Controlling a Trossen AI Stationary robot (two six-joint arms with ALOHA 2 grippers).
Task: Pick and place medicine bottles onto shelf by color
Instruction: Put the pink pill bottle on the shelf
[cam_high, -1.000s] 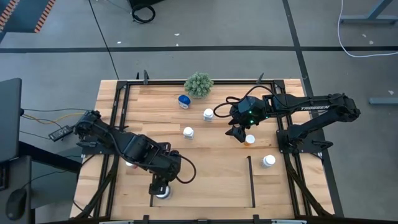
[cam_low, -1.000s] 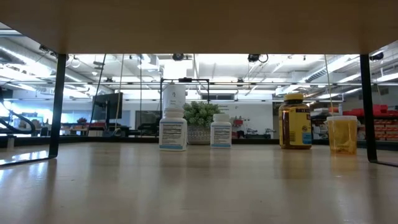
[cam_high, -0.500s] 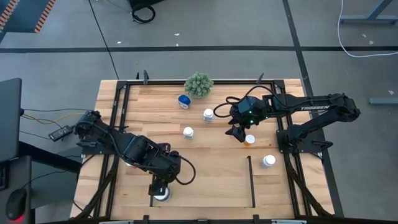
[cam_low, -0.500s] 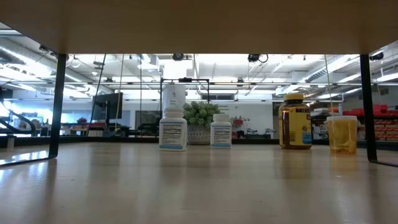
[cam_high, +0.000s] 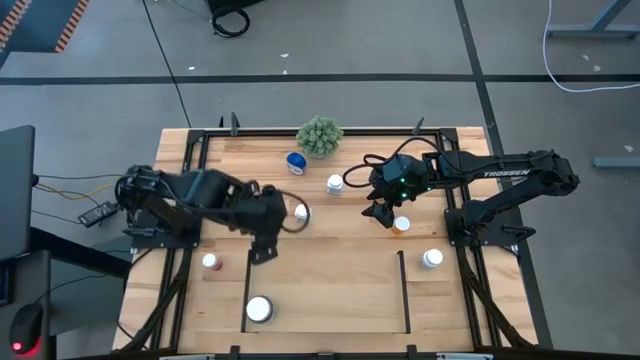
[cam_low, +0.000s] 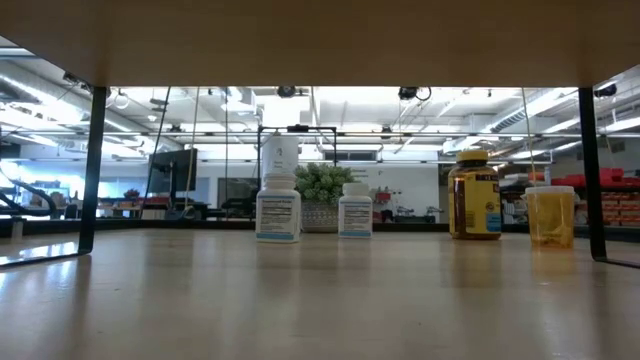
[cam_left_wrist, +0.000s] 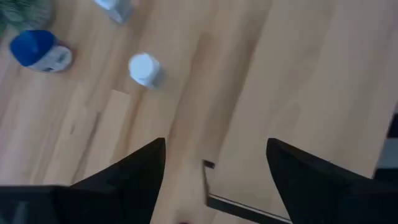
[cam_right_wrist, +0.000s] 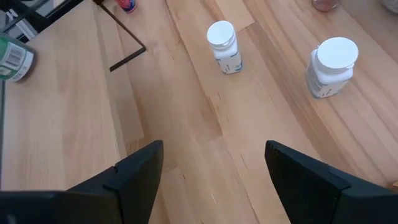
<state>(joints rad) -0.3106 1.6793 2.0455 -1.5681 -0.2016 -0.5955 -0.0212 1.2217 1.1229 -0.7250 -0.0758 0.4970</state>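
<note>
L gripper (cam_high: 262, 252) hangs over the mid-left of the table (cam_high: 340, 290) w/ fingers spread and nothing in them, just beside a white-capped bottle (cam_high: 301, 212); a big white-capped bottle (cam_high: 259, 310) stands at the left end of the shelf (cam_high: 325, 328), near the front edge, and a small bottle (cam_high: 210, 262) sits left of it. R gripper (cam_high: 383, 214) is also spread and empty, right beside a white-capped orange bottle (cam_high: 402, 224). Other bottles: blue one (cam_high: 295, 161) upright by the green plant ball (cam_high: 319, 135), white one (cam_high: 335, 184) near it, another (cam_high: 431, 259) at right.
</note>
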